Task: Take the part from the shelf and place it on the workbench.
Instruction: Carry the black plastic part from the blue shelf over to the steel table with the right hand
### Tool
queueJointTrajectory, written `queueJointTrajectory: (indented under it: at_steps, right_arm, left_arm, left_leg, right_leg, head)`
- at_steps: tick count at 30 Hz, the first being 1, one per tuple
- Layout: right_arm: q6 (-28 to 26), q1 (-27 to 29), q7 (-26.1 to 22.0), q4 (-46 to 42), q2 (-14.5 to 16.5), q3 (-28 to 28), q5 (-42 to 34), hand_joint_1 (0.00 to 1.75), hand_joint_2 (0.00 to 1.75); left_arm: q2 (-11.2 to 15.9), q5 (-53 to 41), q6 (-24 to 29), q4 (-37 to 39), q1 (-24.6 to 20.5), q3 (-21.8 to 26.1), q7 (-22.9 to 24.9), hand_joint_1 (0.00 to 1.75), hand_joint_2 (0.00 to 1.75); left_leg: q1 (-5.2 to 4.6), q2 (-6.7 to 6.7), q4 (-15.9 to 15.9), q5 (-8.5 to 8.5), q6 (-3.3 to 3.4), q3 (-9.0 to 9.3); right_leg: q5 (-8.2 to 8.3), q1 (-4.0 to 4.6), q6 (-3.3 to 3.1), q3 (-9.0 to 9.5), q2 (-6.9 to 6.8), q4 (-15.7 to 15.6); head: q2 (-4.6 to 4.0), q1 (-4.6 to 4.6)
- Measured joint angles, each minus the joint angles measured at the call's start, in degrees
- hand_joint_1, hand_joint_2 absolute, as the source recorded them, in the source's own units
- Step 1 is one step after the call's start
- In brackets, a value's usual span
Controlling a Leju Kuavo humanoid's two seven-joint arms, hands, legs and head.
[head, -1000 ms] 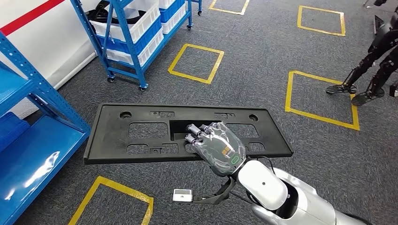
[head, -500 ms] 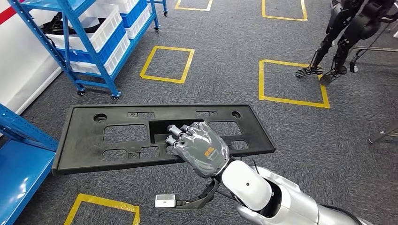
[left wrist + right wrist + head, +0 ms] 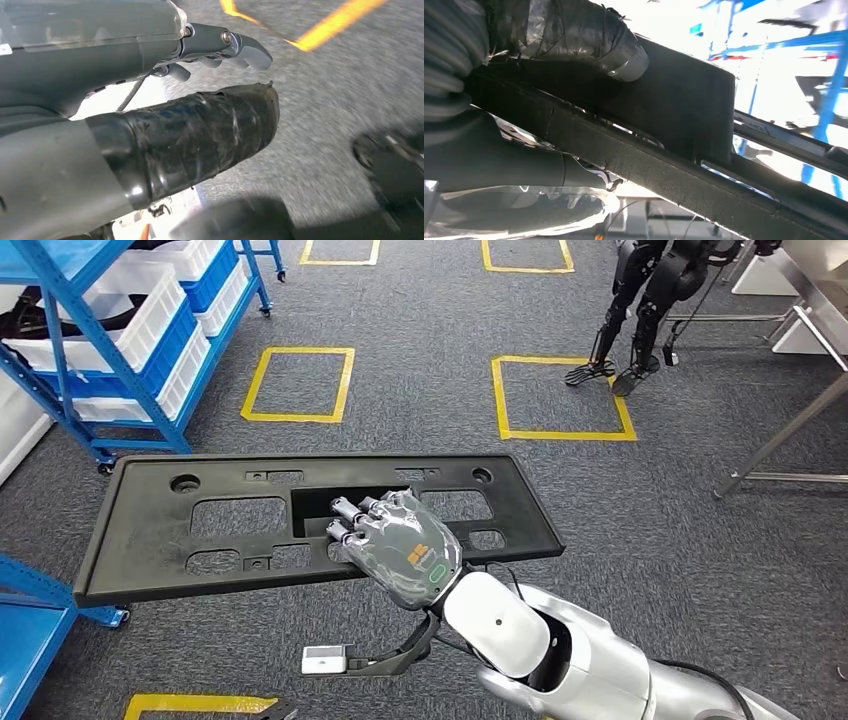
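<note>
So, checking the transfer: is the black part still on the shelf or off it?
Off it: the right hand holds the black part flat over the carpet, clear of the blue shelf.

Flat matt-black rectangular plastic panel (image 3: 250, 525) with cut-outs; translucent grey-covered right hand (image 3: 400, 545) bearing an orange mark and a green oval ring; glossy silver forearm (image 3: 540, 640). Dark grey speckled carpet (image 3: 430, 370) with yellow taped squares (image 3: 298, 385). Blue steel shelving (image 3: 70, 310) holding white and blue crates (image 3: 150, 300).
</note>
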Motion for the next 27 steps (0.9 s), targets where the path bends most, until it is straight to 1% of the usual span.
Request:
queueJointTrajectory:
  at_steps: [1,2,3,4,6,7,8,9,10,11,12,13,14,15,16,17,18,19,20,21,22,23,24,25,26,27]
  right_arm:
    - [0.3,-0.6,0.4,0.4,0.4,0.3,1.7,1.75,1.75]
    - [0.8,-1.3,0.8,0.7,0.8,0.5,3.7,1.75,1.75]
    - [1.4,-2.0,1.1,0.9,1.3,0.8,5.4,1.75,1.75]
    - [2.0,-2.5,1.4,1.1,1.6,1.0,6.8,1.75,1.75]
    - [3.6,-3.0,1.7,1.4,1.8,1.1,8.5,1.75,1.75]
    - [4.6,-3.1,1.8,1.5,1.8,1.1,9.1,1.75,1.75]
    - [5.7,-3.2,2.0,1.5,1.7,1.2,9.5,1.75,1.75]
    - [6.8,-3.3,2.1,1.3,1.4,1.2,9.7,1.75,1.75]
    - [7.9,-3.4,2.2,0.8,0.8,1.2,9.9,1.75,1.75]
    - [8.9,-3.4,2.3,0.2,-0.1,1.2,9.9,1.75,1.75]
    - [9.7,-3.3,2.3,-0.6,-1.2,1.2,9.9,1.75,1.75]
    - [10.4,-3.2,2.3,-1.3,-2.4,1.2,9.9,1.75,1.75]
    - [10.9,-3.1,2.3,-2.0,-3.6,1.2,10.0,1.75,1.75]
    - [11.3,-3.0,2.3,-2.5,-4.5,1.2,10.1,1.75,1.75]
    - [11.6,-3.0,2.2,-3.0,-5.2,1.2,10.3,1.75,1.75]
    - [11.9,-3.0,2.2,-3.5,-5.8,1.2,10.5,1.75,1.75]
    - [12.2,-3.0,2.1,-4.0,-6.2,1.2,10.7,1.75,1.75]
    - [12.6,-3.0,2.0,-4.4,-6.6,1.2,11.0,1.75,1.75]
    - [12.9,-3.0,1.8,-4.8,-6.9,1.2,11.2,1.75,1.75]
    - [13.2,-3.0,1.6,-5.1,-7.2,1.2,11.3,1.75,1.75]
    - [13.5,-2.9,1.4,-5.5,-7.5,1.2,11.4,1.75,1.75]
    - [13.7,-2.9,1.3,-5.9,-7.8,1.2,11.5,1.75,1.75]
    - [13.9,-3.1,1.2,-6.2,-8.1,1.2,11.6,1.75,1.75]
    - [14.1,-3.2,1.2,-6.4,-8.3,1.2,11.7,1.75,1.75]
    - [14.4,-3.3,1.2,-6.6,-8.4,1.2,11.8,1.75,1.75]
    - [14.7,-3.4,1.2,-6.8,-8.5,1.2,11.8,1.75,1.75]
  left_arm:
    - [-0.3,-0.3,-0.1,0.0,-0.4,0.0,-0.2,0.00,0.00]
    - [-0.6,-0.6,-0.2,0.0,-0.8,-0.2,-0.5,0.00,0.00]
    - [-0.7,-0.9,-0.4,0.0,-1.2,-0.3,-0.8,0.00,0.00]
    - [-0.9,-1.3,-0.6,0.0,-1.6,-0.5,-1.2,0.00,0.00]
    - [-1.3,-2.1,-1.4,0.0,-2.3,-1.0,-2.4,0.00,0.00]
    - [-1.5,-2.6,-1.9,0.0,-2.5,-1.2,-3.2,0.00,0.00]
    - [-1.7,-3.1,-2.4,0.0,-2.8,-1.5,-4.1,0.00,0.00]
    - [-1.9,-3.7,-2.8,0.0,-3.1,-1.8,-5.0,0.00,0.00]
    - [-2.0,-4.3,-3.1,0.0,-3.3,-2.3,-5.8,0.00,0.00]
    - [-2.2,-4.8,-3.3,0.0,-3.5,-2.7,-6.7,0.00,0.00]
    - [-2.4,-5.3,-3.4,0.0,-3.6,-3.2,-7.4,0.00,0.00]
    - [-2.6,-5.6,-3.4,0.0,-3.7,-3.8,-8.0,0.00,0.00]
    - [-2.8,-5.7,-3.3,0.0,-3.8,-4.2,-8.3,0.00,0.00]
    - [-3.0,-5.9,-3.3,0.0,-3.9,-4.6,-8.6,0.00,0.00]
    - [-3.1,-5.9,-3.3,0.0,-4.1,-4.9,-8.8,0.00,0.00]
    - [-3.2,-6.0,-3.2,0.0,-4.3,-5.3,-8.9,0.00,0.00]
    - [-3.3,-6.2,-3.2,0.0,-4.6,-5.5,-9.0,0.00,0.00]
    - [-3.3,-6.3,-3.3,0.0,-4.9,-5.8,-9.1,0.00,0.00]
    - [-3.4,-6.4,-3.3,0.0,-5.1,-6.1,-9.1,0.00,0.00]
    - [-3.6,-6.5,-3.4,0.0,-5.3,-6.3,-9.1,0.00,0.00]
    - [-3.7,-6.5,-3.4,0.0,-5.5,-6.4,-9.1,0.00,0.00]
    - [-3.9,-6.5,-3.4,0.0,-5.6,-6.5,-9.2,0.00,0.00]
    - [-4.0,-6.5,-3.4,0.0,-5.7,-6.6,-9.2,0.00,0.00]
    - [-4.0,-6.5,-3.4,0.0,-5.8,-6.6,-9.2,0.00,0.00]
    - [-4.0,-6.5,-3.4,0.0,-5.8,-6.7,-9.2,0.00,0.00]
    - [-4.0,-6.5,-3.4,0.0,-5.7,-6.8,-9.2,0.00,0.00]
  left_leg:
    - [0.03,0.57,0.3,-0.23,-0.30,-0.02]
    - [-0.06,1.10,0.7,-0.50,-0.66,-0.10]
    - [-0.17,1.58,1.0,-0.71,-1.02,-0.16]
    - [-0.27,2.06,1.1,-0.86,-1.37,-0.19]
    - [-0.23,2.99,1.2,-1.00,-1.95,-0.05]
    - [-0.08,2.72,1.4,-1.36,-2.25,-0.06]
    - [0.09,1.92,2.3,-2.14,-2.48,-0.39]
    - [0.22,0.74,4.3,-3.47,-2.64,-1.26]
    - [0.31,-0.64,7.3,-5.21,-2.70,-2.73]
    - [0.34,-1.47,11.0,-6.92,-2.67,-4.55]
    - [0.33,-1.91,14.4,-8.14,-2.63,-6.30]
    - [0.32,-2.13,16.5,-8.37,-2.52,-7.46]
    - [0.30,-2.29,16.5,-7.47,-2.34,-7.67]
    - [0.29,-2.57,14.5,-5.67,-2.10,-6.89]
    - [0.28,-3.28,11.1,-3.48,-1.80,-5.42]
    - [0.31,-4.63,7.7,-1.91,-1.50,-3.85]
    - [0.33,-5.93,5.0,-0.94,-1.24,-2.61]
    - [0.27,-6.88,3.3,-0.72,-1.05,-1.87]
    - [0.17,-7.28,2.8,-0.92,-0.92,-1.61]
    - [0.05,-6.85,2.3,-0.88,-0.78,-1.46]
    - [0.11,-6.14,1.8,-0.73,-0.53,-1.26]
    - [0.19,-5.46,1.2,-0.44,-0.23,-1.00]
    - [0.26,-4.71,0.7,-0.13,0.11,-0.73]
    - [0.29,-3.98,0.2,0.10,0.38,-0.52]
    - [0.14,-3.27,0.1,0.15,0.55,-0.43]
    - [0.05,-2.52,0.1,0.13,0.64,-0.42]
  right_leg:
    - [1.27,0.01,0.08,2.13,-1.20,-3.8]
    - [2.17,0.18,-0.08,3.94,-2.23,-7.0]
    - [2.49,0.41,-0.40,5.02,-2.90,-9.0]
    - [2.31,0.68,-0.78,5.32,-3.15,-9.7]
    - [2.51,0.89,-1.61,5.14,-1.87,-9.8]
    - [2.64,0.85,-1.95,5.12,-1.26,-9.9]
    - [2.79,0.76,-2.29,5.12,-0.64,-10.0]
    - [2.92,0.64,-2.59,5.15,-0.05,-10.2]
    - [3.00,0.62,-2.79,5.15,0.55,-10.2]
    - [3.04,0.68,-2.92,5.10,1.15,-10.2]
    - [3.07,0.78,-2.98,5.06,1.78,-10.2]
    - [3.09,0.90,-3.00,5.03,2.54,-10.1]
    - [3.10,0.98,-3.02,5.01,3.38,-10.1]
    - [3.12,1.02,-3.02,5.01,4.29,-10.0]
    - [3.13,1.01,-3.01,5.01,5.24,-9.9]
    - [3.17,0.99,-2.90,4.92,6.04,-9.8]
    - [3.25,0.91,-2.72,4.76,6.77,-9.7]
    - [3.42,0.72,-2.40,4.48,7.41,-9.7]
    - [3.65,0.50,-1.99,4.20,8.05,-9.7]
    - [3.90,0.27,-1.57,3.99,8.71,-9.9]
    - [4.01,0.17,-1.18,3.80,8.81,-10.0]
    - [3.64,0.32,-0.91,3.52,7.86,-9.6]
    - [2.70,0.51,-0.71,2.84,6.28,-8.3]
    - [1.25,0.68,-0.59,1.72,4.31,-5.9]
    - [-0.53,0.74,-0.46,0.10,2.55,-2.5]
    - [-1.98,0.64,-0.35,-1.57,1.65,1.0]
  head:
    - [0.00,0.00]
    - [0.00,0.01]
    - [0.00,-0.04]
    - [0.00,-0.10]
    - [0.00,-0.20]
    - [0.00,-0.24]
    - [0.00,-0.30]
    - [0.00,-0.43]
    - [0.00,-0.59]
    - [0.00,-0.69]
    - [0.00,-0.77]
    - [0.00,-0.78]
    - [0.00,-0.77]
    - [0.00,-0.77]
    - [0.00,-0.78]
    - [0.00,-0.74]
    - [0.00,-0.69]
    - [0.00,-0.70]
    - [0.00,-0.70]
    - [0.00,-0.75]
    - [0.00,-0.77]
    - [0.00,-0.69]
    - [0.00,-0.58]
    - [0.00,-0.44]
    - [0.00,-0.34]
    - [0.00,-0.28]
